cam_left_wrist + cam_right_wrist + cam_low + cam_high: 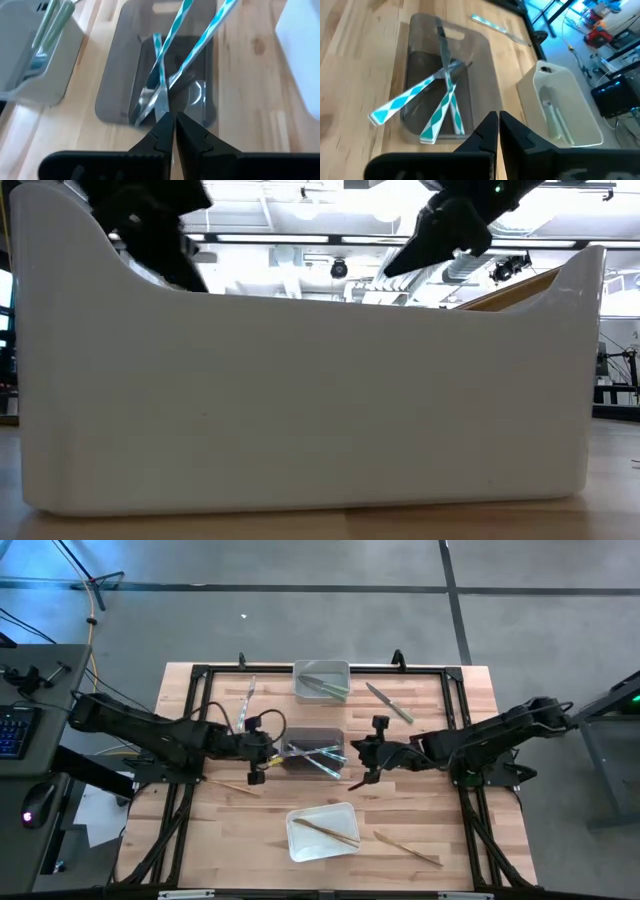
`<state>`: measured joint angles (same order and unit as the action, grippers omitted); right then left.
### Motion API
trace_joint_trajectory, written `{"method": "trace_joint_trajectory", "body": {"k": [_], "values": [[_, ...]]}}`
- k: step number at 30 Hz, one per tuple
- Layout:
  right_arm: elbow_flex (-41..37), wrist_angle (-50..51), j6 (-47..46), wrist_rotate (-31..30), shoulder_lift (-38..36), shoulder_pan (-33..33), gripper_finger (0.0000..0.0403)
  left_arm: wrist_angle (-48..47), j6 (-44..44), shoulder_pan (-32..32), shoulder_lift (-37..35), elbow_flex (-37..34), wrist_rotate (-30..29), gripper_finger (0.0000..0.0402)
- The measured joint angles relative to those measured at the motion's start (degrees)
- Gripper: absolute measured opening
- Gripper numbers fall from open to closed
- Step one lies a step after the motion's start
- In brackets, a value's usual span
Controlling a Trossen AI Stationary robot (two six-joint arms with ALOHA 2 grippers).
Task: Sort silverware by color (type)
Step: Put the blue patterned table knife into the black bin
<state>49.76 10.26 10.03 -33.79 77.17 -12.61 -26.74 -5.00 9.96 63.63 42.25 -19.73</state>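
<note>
Three blue-silver utensils [315, 753] lie crossed in the dark grey bin [300, 733] at the table's middle. Green utensils [328, 687] lie in the pale bin [322, 668] at the far side. A wooden one [325, 830] rests in the white bin [300, 845] near the front. Loose on the table are a green knife [388, 702], a blue-silver utensil [250, 698] and two wooden ones [408, 848] [230, 786]. My left gripper [262, 755] hangs shut just left of the dark bin. My right gripper [365, 755] hangs shut just right of it. Both hold nothing.
A black frame [200, 675] runs along the table's edges. The white bin [300, 400] fills the low view and hides the table behind it. Bare wood lies between the bins and at the table's near left and right.
</note>
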Motion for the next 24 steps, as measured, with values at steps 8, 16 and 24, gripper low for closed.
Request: {"method": "trace_joint_trajectory", "body": {"k": [8,16,24], "values": [[0.0,-2.58,-0.28,4.39,3.17,1.71,0.0,5.0,-2.84,1.05,-3.68,-8.38,-1.54,0.0021],[0.02,-3.08,-1.24,5.49,4.5,2.5,0.0,2.3,-6.91,1.03,-3.49,-9.52,-1.41,0.0005],[0.0,-2.27,-1.62,5.16,4.48,2.5,0.0,4.71,-12.2,0.52,-3.38,-15.14,-1.32,0.0001]]}}
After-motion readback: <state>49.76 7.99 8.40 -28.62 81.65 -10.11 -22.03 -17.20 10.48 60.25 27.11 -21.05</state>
